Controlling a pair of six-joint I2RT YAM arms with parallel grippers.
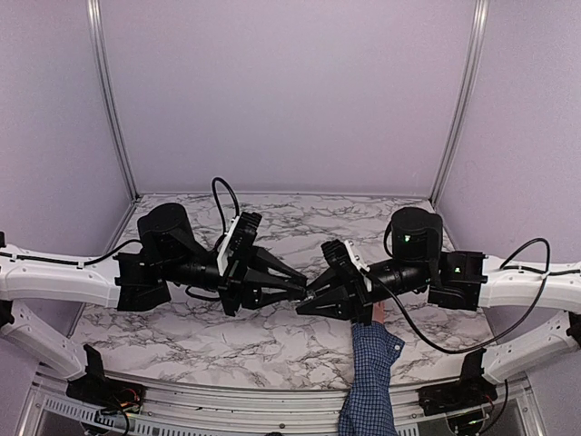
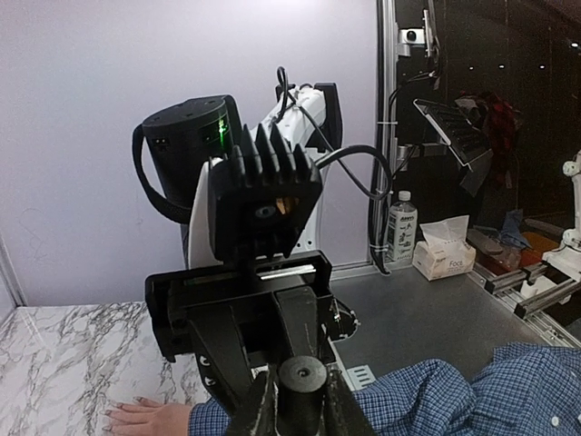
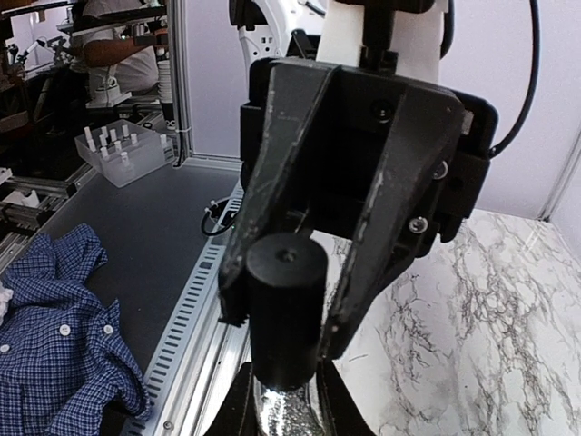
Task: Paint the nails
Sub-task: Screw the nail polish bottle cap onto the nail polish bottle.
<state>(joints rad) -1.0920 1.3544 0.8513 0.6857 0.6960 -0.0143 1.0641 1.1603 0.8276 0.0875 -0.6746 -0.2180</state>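
A small bottle with a black cap (image 3: 283, 300) and a glittery silver body (image 3: 289, 413) is between both grippers above the marble table (image 1: 218, 336). My left gripper (image 1: 301, 291) is opening around the cap (image 2: 301, 380). My right gripper (image 1: 316, 300) is shut on the bottle's body. A pale hand (image 1: 377, 313) in a blue checked sleeve (image 1: 370, 381) lies flat on the table under the right gripper. The left wrist view shows the hand (image 2: 150, 418) with tiny nails (image 2: 111, 411) at its fingertips.
Metal frame posts (image 1: 109, 100) and purple walls bound the table. Beyond the near edge sit a water bottle (image 2: 402, 222), a tissue box (image 2: 445, 250) and a clear tray of white pieces (image 3: 118, 145). Blue checked cloth (image 3: 54, 363) lies off the table.
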